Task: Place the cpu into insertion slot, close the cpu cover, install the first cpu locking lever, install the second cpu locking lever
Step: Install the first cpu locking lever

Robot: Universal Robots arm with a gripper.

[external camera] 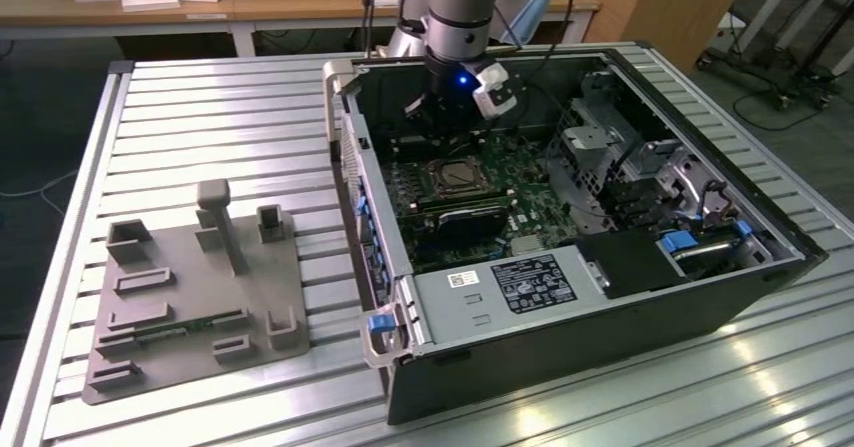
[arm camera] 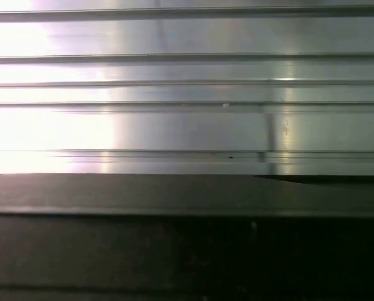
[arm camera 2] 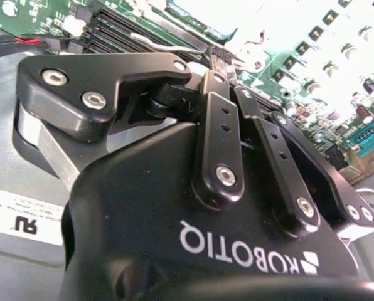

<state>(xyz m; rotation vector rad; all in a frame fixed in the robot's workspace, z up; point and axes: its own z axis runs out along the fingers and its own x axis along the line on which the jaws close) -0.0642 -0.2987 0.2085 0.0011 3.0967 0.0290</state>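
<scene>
End effector (external camera: 438, 107) hangs inside the case (external camera: 350, 157) over the motherboard (external camera: 518, 167). The insertion slot (external camera: 461, 176) sits just camera-side of it in the exterior view. It is fully shut and doesn't hold the cpu. My read: square up to the slot rim, descend straight, no side load.

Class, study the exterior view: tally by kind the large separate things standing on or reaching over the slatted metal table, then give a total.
Computer case: 1
Grey holder plate: 1
Robot arm: 1
Total: 3
</scene>
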